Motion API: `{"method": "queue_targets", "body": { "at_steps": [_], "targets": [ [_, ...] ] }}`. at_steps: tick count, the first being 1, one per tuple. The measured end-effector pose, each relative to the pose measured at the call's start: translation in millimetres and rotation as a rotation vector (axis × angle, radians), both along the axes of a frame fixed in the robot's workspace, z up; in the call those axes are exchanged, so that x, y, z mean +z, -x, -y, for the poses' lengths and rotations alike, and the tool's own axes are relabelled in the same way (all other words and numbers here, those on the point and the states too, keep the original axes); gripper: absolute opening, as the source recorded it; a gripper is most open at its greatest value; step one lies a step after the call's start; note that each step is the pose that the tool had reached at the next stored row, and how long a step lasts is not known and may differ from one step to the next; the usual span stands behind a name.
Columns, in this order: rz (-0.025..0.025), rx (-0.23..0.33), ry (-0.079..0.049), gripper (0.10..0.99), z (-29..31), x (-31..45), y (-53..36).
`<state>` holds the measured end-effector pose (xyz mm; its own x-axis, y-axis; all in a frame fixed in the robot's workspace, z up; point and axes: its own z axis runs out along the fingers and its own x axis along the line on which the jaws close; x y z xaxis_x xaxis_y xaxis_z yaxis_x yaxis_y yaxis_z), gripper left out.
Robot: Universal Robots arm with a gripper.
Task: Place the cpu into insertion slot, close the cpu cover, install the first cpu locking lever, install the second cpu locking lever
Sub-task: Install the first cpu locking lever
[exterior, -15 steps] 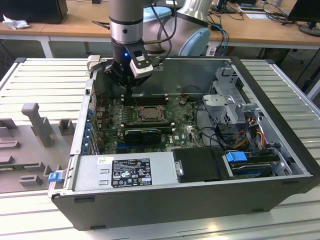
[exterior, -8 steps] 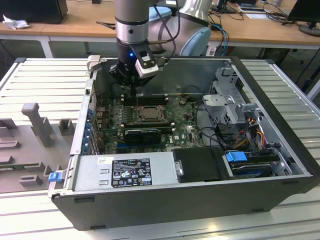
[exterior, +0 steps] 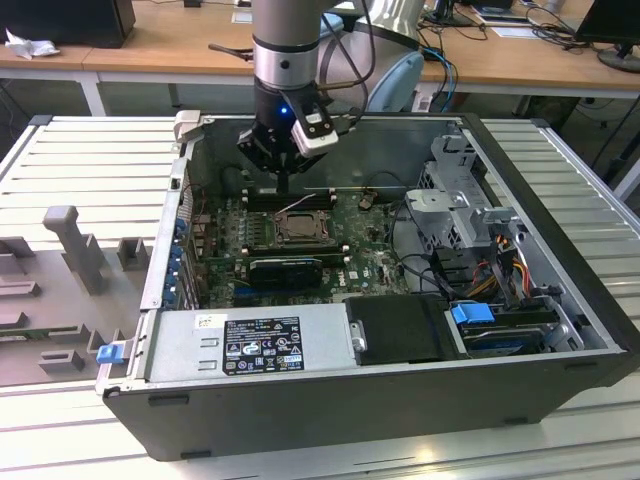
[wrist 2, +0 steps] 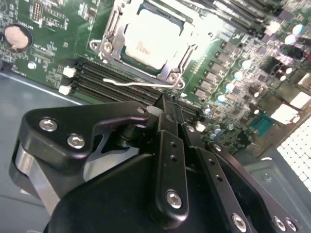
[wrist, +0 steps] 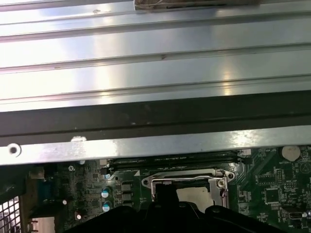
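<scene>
The cpu point(wrist 2: 150, 39) lies pale and flat in the insertion slot point(exterior: 298, 230) on the green motherboard. Around its face sits the silver cpu cover point(wrist 2: 187, 53), which looks folded down over it. One thin silver locking lever point(wrist 2: 129, 83) sticks out sideways over the black memory slots point(wrist 2: 97, 73), beside the socket. My gripper point(wrist 2: 165, 103) hovers just above the lever's socket end with its black fingers together and nothing between them. In the exterior view the gripper point(exterior: 284, 190) hangs over the memory slots just behind the socket. The first wrist view shows the cpu point(wrist: 197, 194) framed by the cover.
The open computer case has tall walls point(wrist: 155, 145) close behind the gripper. A power supply point(exterior: 250, 345) fills the front, a drive cage point(exterior: 460, 190) and cables stand at the exterior view's right. A coin battery point(wrist 2: 17, 38) sits on the board. Grey fixtures point(exterior: 70, 240) stand outside the case.
</scene>
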<state>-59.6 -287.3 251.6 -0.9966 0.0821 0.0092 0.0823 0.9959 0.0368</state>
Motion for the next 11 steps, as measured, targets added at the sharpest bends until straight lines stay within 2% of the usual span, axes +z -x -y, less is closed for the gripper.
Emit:
{"method": "queue_targets", "body": {
  "at_steps": [1, 2, 3, 5, 7, 8, 11],
  "targets": [
    [0.0026, 0.001, -0.004, 0.106, 0.0, 0.0, 0.0],
    [0.0094, 0.003, -0.006, 0.106, 0.0, 0.0, 0.0],
    [0.026, 0.009, -0.006, 0.106, 0.0, -0.1, 0.0],
    [0.0447, 0.024, -0.006, 0.106, -0.1, -0.5, -0.1],
    [0.0545, 0.048, -0.006, 0.106, 0.0, -1.6, -0.1],
    [0.0562, 0.053, -0.006, 0.106, 0.0, -2.0, -0.1],
    [0.0566, 0.056, -0.005, 0.106, 0.0, -2.5, 0.0]
  ]
}}
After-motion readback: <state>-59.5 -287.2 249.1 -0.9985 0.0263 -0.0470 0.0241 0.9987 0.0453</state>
